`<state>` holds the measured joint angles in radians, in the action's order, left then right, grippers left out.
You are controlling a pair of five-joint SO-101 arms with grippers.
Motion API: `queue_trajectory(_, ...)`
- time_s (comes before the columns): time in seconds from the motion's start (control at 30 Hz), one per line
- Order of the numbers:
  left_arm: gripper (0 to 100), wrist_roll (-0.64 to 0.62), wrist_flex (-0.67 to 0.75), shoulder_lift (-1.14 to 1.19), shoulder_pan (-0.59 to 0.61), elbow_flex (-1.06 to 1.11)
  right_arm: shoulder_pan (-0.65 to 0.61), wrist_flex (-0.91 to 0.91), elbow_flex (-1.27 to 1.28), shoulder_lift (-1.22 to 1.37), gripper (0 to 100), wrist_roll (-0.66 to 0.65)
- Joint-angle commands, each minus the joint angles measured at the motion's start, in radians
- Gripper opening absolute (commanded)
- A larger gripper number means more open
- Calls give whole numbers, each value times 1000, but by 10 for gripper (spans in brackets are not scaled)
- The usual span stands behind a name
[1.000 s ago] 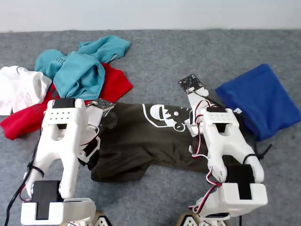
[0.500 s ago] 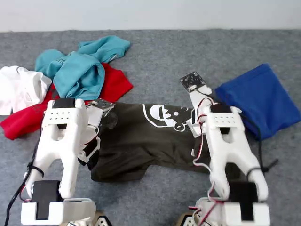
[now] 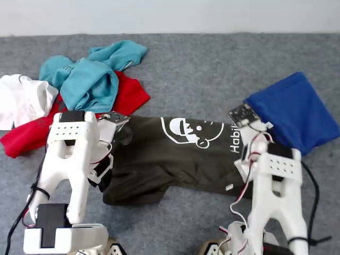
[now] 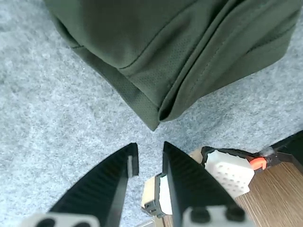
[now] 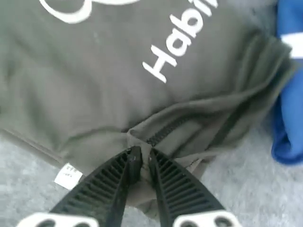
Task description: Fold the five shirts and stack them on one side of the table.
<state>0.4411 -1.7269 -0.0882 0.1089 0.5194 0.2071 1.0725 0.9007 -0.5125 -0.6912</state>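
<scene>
Pinching dark shirt [image 3: 164, 159] edge for fold; it lies mid-table between arms.
Fabric ridge clamped in right gripper [image 5: 141, 160]; left gripper [image 4: 149, 152] slightly apart, empty, beside shirt corner. It should grab the corner, then lift evenly.

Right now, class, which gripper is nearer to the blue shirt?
Right. The right gripper pinches the dark green shirt at its edge, just beside the blue shirt. The left gripper hangs open over the carpet at the garment's opposite end.
</scene>
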Motion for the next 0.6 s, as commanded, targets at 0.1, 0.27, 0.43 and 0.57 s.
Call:
queue_trajectory(0.1, 91, -8, -15, -31, -3, 2, 90, 12, 81, -140, 24, -61)
queue_trajectory(0.27, 91, -8, -15, -32, -3, 2, 147, 7, 152, -182, 26, -109)
queue_trajectory(0.43, 91, -8, -15, -32, -3, 2, 219, -45, 215, -186, 29, -130)
queue_trajectory(0.57, 91, -8, -15, -32, -3, 2, 297, -142, 247, -183, 35, -127)
